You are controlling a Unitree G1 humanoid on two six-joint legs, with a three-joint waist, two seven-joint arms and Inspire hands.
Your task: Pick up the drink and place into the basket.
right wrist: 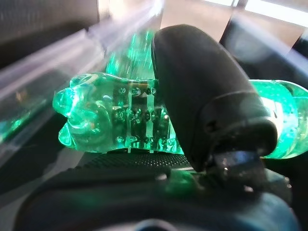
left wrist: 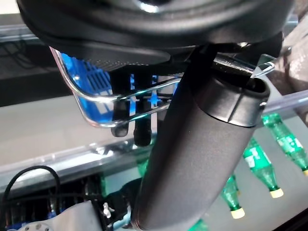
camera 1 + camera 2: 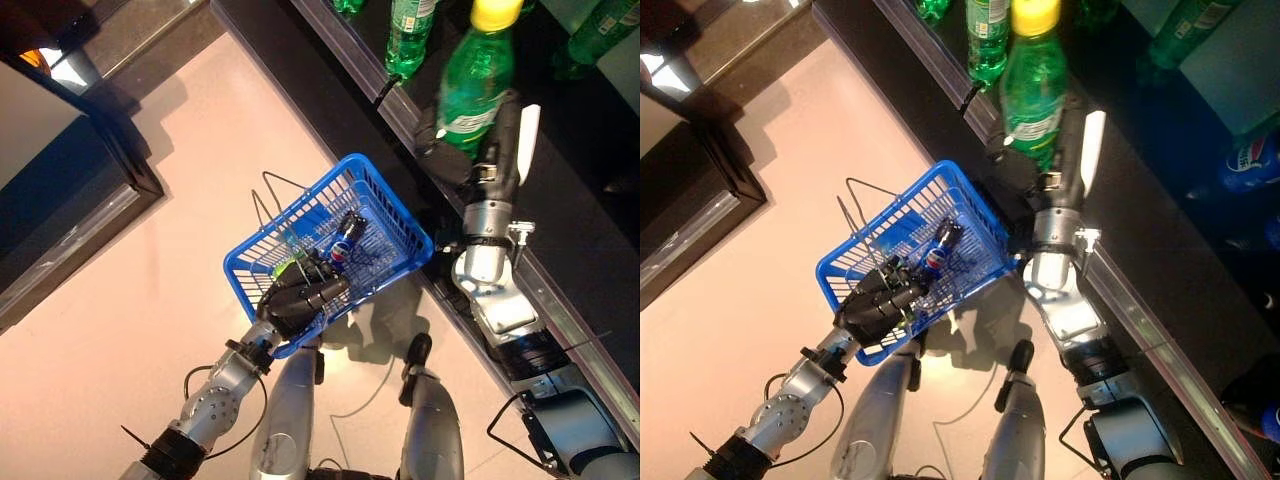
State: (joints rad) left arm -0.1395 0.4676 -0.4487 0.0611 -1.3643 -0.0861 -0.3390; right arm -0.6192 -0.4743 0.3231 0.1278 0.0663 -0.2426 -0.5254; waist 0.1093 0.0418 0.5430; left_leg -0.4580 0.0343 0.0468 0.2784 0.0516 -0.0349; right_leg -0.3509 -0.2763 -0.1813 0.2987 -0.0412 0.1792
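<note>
My right hand (image 3: 492,150) is shut on a green drink bottle (image 3: 473,88) with a yellow cap, lifted upright above the dark shelf. In the right wrist view the thumb (image 1: 204,101) curls across the green bottle (image 1: 115,115). The blue wire basket (image 3: 300,225) hangs to the left of the shelf, its metal handles (image 2: 96,98) gripped in my left hand (image 3: 300,297). A small dark cola bottle (image 3: 346,240) lies inside the basket. The lifted bottle is up and to the right of the basket, apart from it.
More green bottles (image 3: 410,35) stand on the dark shelf (image 3: 590,200), whose metal front rail (image 3: 560,300) runs diagonally beside the basket. Blue-labelled bottles (image 3: 1250,160) lie farther right. A dark cabinet (image 3: 70,110) stands at the left across the pale floor (image 3: 150,300).
</note>
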